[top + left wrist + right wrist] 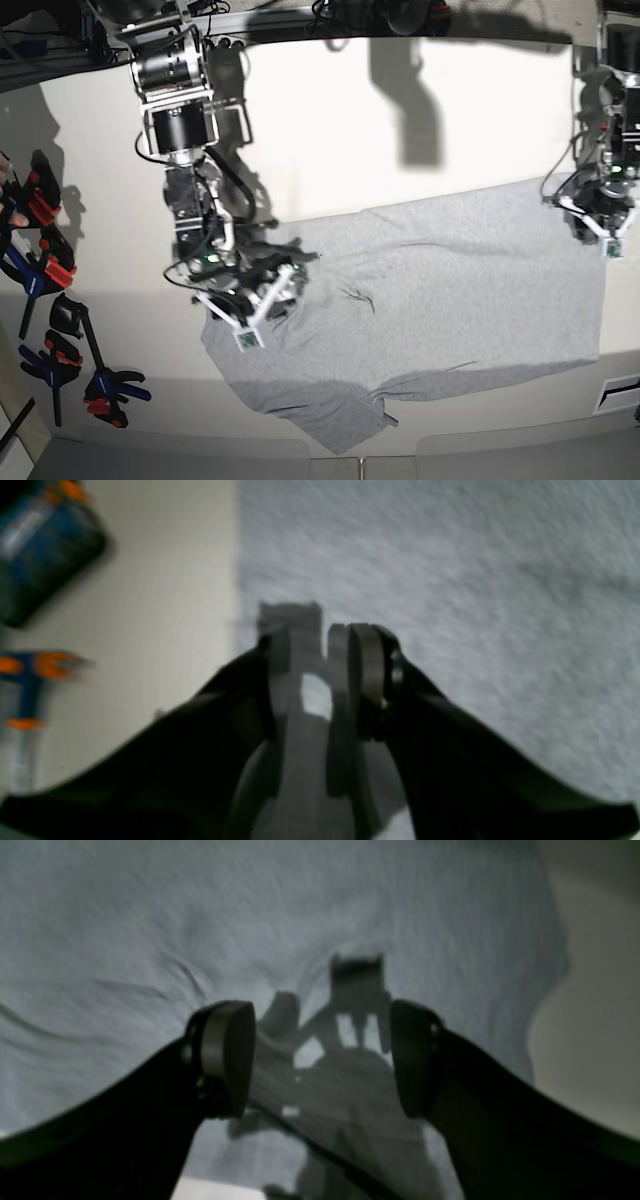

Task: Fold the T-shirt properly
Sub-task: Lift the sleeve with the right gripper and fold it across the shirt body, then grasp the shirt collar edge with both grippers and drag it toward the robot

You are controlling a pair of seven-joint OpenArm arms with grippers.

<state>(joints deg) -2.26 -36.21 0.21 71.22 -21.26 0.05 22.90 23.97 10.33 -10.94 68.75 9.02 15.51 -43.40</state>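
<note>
While lying flat on table (400,130), T-shirt (440,290) spreading beneath 2 grippers: right gripper (320,1060) gaping, empty; left gripper (320,655) slightly parted, holding nothing.

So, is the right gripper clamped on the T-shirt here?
No, the right gripper hangs open above the T-shirt, with bare cloth showing between its fingers.

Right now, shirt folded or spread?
Spread: the T-shirt lies mostly flat as one wide sheet on the table, wrinkled, no fold made.
</note>
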